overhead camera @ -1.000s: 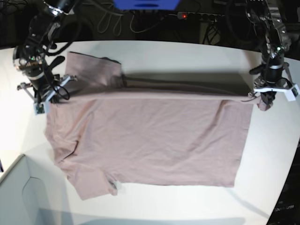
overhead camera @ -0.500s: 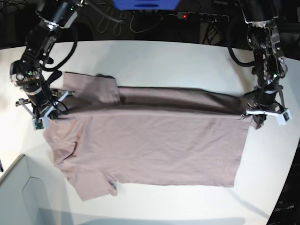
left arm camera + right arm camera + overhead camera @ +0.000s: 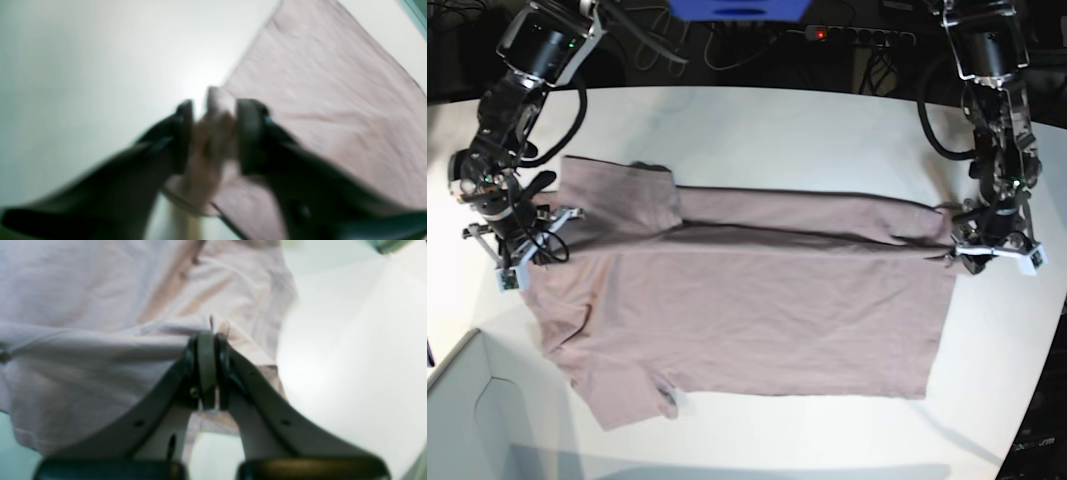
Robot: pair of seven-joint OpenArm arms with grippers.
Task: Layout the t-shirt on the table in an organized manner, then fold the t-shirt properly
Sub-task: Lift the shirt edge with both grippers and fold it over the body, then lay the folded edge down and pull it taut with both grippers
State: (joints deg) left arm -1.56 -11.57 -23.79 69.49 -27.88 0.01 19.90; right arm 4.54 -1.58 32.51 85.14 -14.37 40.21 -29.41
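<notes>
The mauve-pink t-shirt [image 3: 757,310] lies spread on the white table [image 3: 777,130], its far edge doubled over into a long band. At the band's right end, my left gripper [image 3: 989,258] sits low over the shirt's corner. In the blurred left wrist view this gripper [image 3: 213,106] has its jaws apart, with a loose bunch of the t-shirt [image 3: 317,83] between them. At the shirt's left edge, beside the sleeve, is my right gripper [image 3: 517,262]. The right wrist view shows that gripper [image 3: 208,336] shut on a fold of the t-shirt [image 3: 83,290].
A pale grey box corner [image 3: 467,420] juts in at the front left. Cables and a power strip [image 3: 847,35] lie beyond the table's far edge. The table's curved edge [image 3: 1037,380] runs close by on the right.
Both grippers came down and toward the near side, laying the lifted far edge onto the shirt. The left jaws, shut before, now stand apart.
</notes>
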